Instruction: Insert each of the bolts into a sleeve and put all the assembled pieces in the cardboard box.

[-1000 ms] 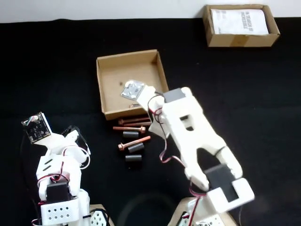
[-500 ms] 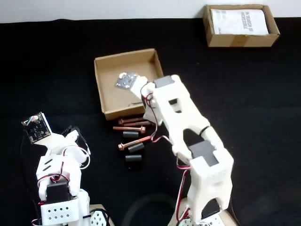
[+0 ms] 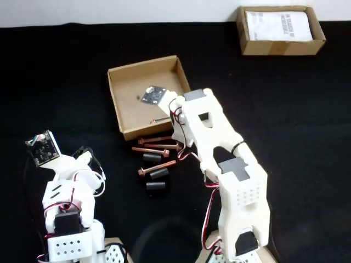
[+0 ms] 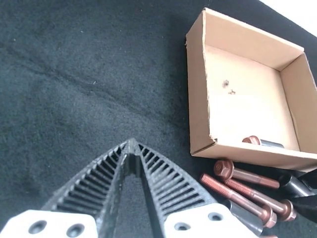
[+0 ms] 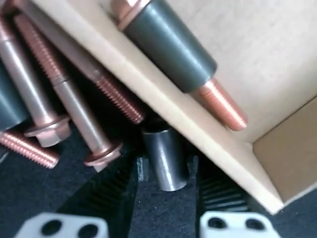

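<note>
Just outside the near wall of the shallow brown cardboard box, the right claw stands spread around a dark grey metal sleeve lying on the black worktop. Inside the box, one copper bolt sheathed in a grey sleeve lies beside that wall. Nearby lie loose copper bolts and short dark sleeves. The left claw is clenched and empty, well apart. A second cardboard box holds a white printed sheet.

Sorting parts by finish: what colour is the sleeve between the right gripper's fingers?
Dark grey; the sleeve shows best in the right wrist view.
</note>
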{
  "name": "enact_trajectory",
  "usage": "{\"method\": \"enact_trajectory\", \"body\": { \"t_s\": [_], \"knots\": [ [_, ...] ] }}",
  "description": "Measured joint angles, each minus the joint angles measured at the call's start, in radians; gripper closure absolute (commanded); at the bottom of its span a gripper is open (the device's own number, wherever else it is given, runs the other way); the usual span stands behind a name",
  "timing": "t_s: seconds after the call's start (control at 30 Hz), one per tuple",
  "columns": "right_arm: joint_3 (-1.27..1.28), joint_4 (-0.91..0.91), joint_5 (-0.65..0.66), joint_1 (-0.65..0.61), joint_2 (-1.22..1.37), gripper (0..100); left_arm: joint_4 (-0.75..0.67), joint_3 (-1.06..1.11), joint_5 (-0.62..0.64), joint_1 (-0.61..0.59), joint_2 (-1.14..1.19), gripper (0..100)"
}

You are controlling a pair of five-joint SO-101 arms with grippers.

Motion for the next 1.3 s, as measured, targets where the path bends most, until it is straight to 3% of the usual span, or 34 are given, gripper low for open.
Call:
{"method": "enact_trajectory", "body": {
  "t_s": [0.27,0.47,0.7,0.97,1.2,1.3],
  "knots": [
    [-0.017,-0.054,0.000,0.026,0.011,99.1,0.000,0.000,0.000,0.000,0.000,99],
    [-0.104,0.080,-0.123,0.034,-0.074,99.1,0.000,0.000,0.000,0.000,0.000,99],
    [-0.259,0.344,-0.265,0.034,-0.387,99.1,0.000,0.000,0.000,0.000,0.000,99],
    [-0.270,0.571,-0.440,0.038,-0.736,99.1,0.034,0.000,0.000,0.000,0.000,99],
    [-0.203,0.603,-0.700,0.038,-1.030,99.1,0.152,-0.037,-0.012,0.095,0.000,99],
    [-0.061,0.603,-0.799,0.043,-1.185,99.1,0.193,-0.087,-0.118,0.129,0.000,99]
  ]
}}
